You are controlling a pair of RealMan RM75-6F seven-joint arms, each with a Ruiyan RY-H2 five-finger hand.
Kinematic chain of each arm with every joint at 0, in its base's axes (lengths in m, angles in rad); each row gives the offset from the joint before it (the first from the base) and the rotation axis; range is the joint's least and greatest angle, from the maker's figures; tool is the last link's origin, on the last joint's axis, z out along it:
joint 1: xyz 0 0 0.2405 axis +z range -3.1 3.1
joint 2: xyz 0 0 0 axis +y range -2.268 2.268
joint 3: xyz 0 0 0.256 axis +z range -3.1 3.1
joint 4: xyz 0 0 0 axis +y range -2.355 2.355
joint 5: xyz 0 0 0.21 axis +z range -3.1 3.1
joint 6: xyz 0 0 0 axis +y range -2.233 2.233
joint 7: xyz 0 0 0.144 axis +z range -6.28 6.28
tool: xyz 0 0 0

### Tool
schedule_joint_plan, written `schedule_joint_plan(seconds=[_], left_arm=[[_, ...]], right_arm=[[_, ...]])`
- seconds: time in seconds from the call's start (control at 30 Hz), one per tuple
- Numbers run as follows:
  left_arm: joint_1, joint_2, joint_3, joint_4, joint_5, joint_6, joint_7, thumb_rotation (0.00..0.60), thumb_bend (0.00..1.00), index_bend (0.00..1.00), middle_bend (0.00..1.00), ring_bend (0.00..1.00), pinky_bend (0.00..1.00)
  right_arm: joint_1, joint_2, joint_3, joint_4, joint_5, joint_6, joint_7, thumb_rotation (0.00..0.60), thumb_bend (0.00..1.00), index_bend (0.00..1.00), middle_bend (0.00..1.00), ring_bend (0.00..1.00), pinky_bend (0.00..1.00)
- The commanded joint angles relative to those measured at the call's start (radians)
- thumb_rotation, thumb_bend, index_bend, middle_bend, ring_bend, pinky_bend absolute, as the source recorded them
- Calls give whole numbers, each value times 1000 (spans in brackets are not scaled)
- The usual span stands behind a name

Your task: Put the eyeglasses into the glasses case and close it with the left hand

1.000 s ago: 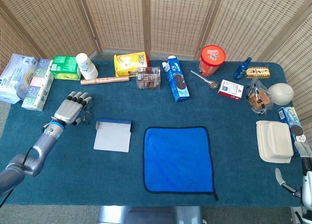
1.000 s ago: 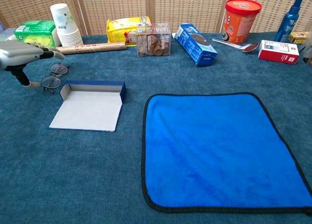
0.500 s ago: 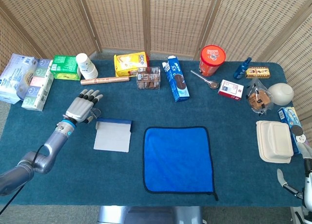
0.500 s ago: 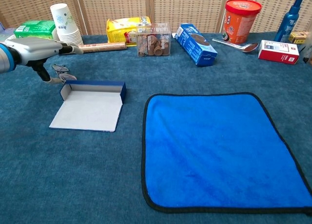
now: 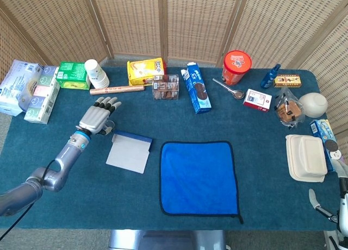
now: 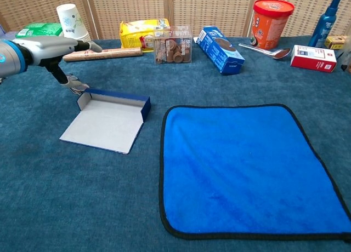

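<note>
Chest view shows the left hand (image 6: 52, 49) low over the eyeglasses (image 6: 75, 86), mostly hidden beneath it; whether it grips them I cannot tell. They lie touching the open glasses case's (image 6: 108, 123) back corner. A brown roll (image 6: 104, 54) and paper cups (image 6: 73, 28) stand behind. Only a cut-off sliver of the right hand (image 5: 340, 198) shows; labels unreadable.

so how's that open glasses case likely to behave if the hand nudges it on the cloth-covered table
The glasses case looks thin and flat like folded card, so it is probably light and would slide or turn on the table rather than resist. Only its far end has low walls, so it could flex. The left hand is right at that end, so contact seems likely.
</note>
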Motion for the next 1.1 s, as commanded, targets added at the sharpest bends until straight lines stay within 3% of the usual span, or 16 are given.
schedule_joint_plan(seconds=[0.03,0.23,0.6,1.1], left_arm=[[2,35,1,-13,-15,-38,-30,600,293,58,0,0,0],[-5,45,12,35,-35,-92,-34,600,293,135,0,0,0],[-42,-69,20,213,-36,-123,-14,600,293,267,0,0,0],[-63,-127,24,280,-18,-133,-26,600,308,361,0,0,0]], right_arm=[[-1,1,-1,-2,0,0,-3,431,345,114,126,0,56],[0,1,-1,-11,-2,-1,-14,432,344,114,126,0,56],[-16,13,-1,-26,6,16,-23,429,345,113,126,0,56],[-28,19,3,-17,13,26,1,443,345,113,126,0,56]])
